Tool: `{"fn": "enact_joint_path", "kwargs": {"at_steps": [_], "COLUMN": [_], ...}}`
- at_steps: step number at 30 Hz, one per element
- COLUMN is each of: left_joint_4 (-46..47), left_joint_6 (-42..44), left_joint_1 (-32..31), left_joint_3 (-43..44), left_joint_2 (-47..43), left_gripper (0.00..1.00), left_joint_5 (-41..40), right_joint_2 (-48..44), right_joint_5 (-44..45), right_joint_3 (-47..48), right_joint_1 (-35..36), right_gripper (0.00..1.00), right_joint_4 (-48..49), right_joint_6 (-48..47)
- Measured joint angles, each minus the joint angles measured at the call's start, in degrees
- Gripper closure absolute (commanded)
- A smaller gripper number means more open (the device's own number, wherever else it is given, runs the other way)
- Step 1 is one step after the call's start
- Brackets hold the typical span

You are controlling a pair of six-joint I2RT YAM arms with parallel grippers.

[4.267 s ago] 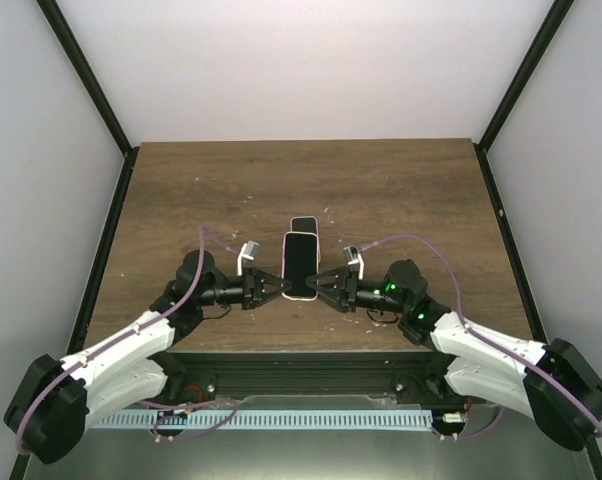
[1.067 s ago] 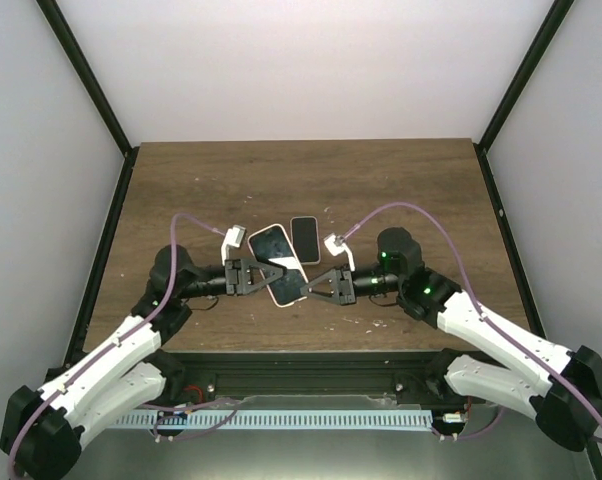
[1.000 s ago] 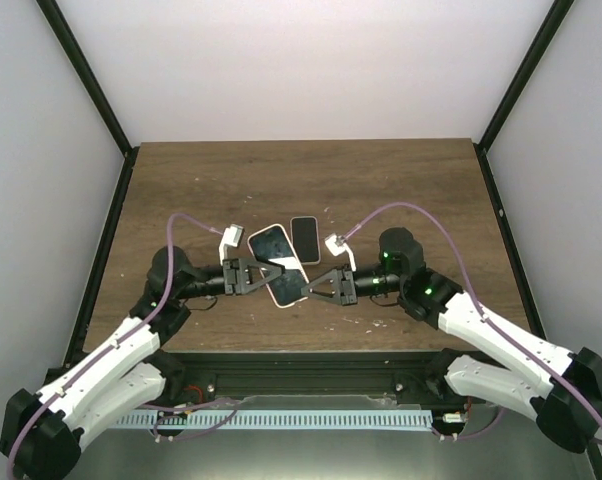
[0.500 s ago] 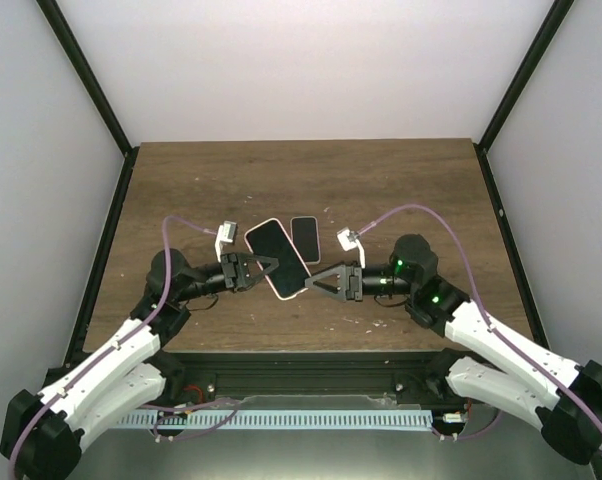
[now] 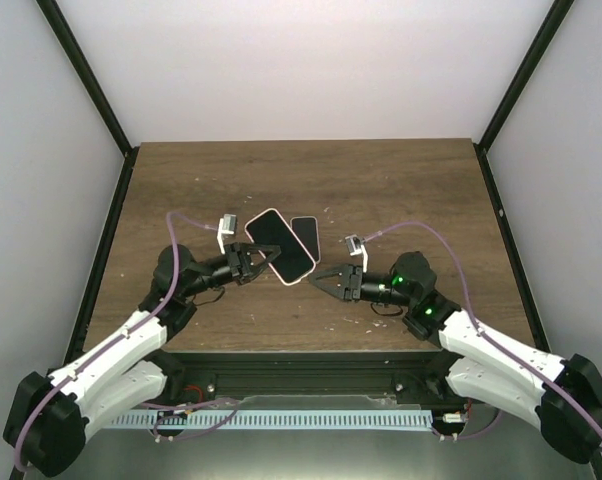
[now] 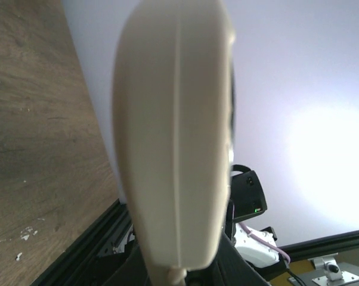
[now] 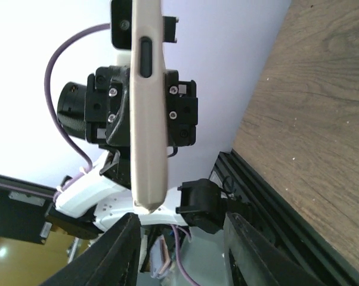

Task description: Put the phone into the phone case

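Observation:
A cream slab with a glossy dark face [image 5: 279,248] is held off the table, tilted, by my left gripper [image 5: 253,258], which is shut on its lower left edge. In the left wrist view the slab [image 6: 173,149] stands edge-on and fills the middle. A smaller black phone [image 5: 306,234] with a pale rim lies flat on the table just right of the slab, partly hidden by it. My right gripper [image 5: 318,280] is open and empty, below and right of the slab and apart from it. In the right wrist view the slab [image 7: 148,119] stands edge-on beyond my spread fingers [image 7: 124,253].
The brown wooden table [image 5: 401,190] has a black frame along its sides [image 5: 501,220] and near edge. White walls enclose it on three sides. Purple cables loop over both arms.
Only the left gripper held the slab a second ago. The right gripper has risen and partly closed. The left gripper has carried the slab up and toward the far left.

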Motion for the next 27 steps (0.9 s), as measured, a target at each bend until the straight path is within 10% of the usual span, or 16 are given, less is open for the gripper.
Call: {"fn": "enact_joint_path", "kwargs": {"at_steps": [27], "left_joint_4": [8.8], "left_joint_6": [-9.0], "left_joint_1": [0.5], "left_joint_3": [-1.6], "left_joint_2": [1.2], "left_gripper": [0.99], "left_joint_5": [-1.7], "right_joint_2": [5.4], "right_joint_5": [5.3], "right_joint_3": [0.0], "right_joint_1": [2.4], "right_gripper": [0.98], "right_joint_4": [16.6], "right_joint_6": [4.6]}}
